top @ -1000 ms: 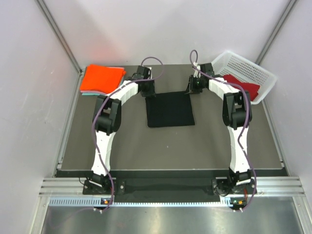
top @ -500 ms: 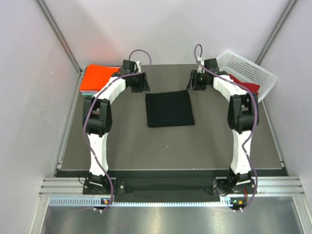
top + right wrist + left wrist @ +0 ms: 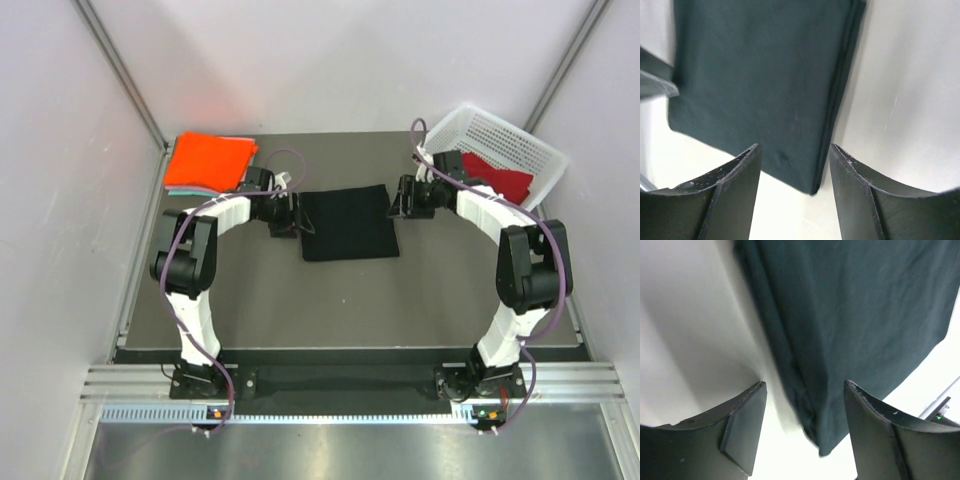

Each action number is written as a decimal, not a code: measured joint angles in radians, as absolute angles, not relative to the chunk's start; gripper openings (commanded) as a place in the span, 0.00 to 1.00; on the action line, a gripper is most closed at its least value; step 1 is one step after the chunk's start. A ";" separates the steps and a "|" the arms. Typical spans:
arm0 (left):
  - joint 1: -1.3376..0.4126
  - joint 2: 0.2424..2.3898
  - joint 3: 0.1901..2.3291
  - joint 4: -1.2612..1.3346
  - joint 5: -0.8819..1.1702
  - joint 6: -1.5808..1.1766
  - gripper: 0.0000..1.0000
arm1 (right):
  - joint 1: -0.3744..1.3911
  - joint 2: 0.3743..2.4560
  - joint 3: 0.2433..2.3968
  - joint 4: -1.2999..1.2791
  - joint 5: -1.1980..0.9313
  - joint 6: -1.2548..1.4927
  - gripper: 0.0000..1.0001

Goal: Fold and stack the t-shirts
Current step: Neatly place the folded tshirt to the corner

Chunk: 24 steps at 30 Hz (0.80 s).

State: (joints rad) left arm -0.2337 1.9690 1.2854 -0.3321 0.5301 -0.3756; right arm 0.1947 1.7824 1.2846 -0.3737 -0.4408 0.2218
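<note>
Left tool (image 3: 804, 390) spread astride black tee (image 3: 860, 315).

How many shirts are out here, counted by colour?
Black shirt: 1
Orange shirt: 1
Pale teal shirt, only an edge showing under the orange one: 1
Dark red shirt, in the basket: 1
Total: 4
</note>
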 measured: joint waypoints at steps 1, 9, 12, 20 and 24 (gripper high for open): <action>-0.234 1.977 1.286 -0.312 0.546 -0.384 0.66 | 0.194 1.782 1.259 -0.369 -0.445 0.226 0.57; -0.236 2.023 1.290 -0.182 0.568 -0.440 0.55 | 0.196 1.762 1.183 -0.342 -0.458 0.240 0.57; -0.243 2.036 1.303 -0.175 0.559 -0.455 0.44 | 0.196 1.744 1.183 -0.331 -0.461 0.241 0.57; -0.263 2.087 1.391 -0.254 0.496 -0.467 0.00 | 0.197 1.692 1.151 -0.300 -0.483 0.273 0.57; -0.277 2.094 1.543 -0.434 0.392 -0.410 0.00 | 0.203 1.652 1.110 -0.294 -0.496 0.286 0.57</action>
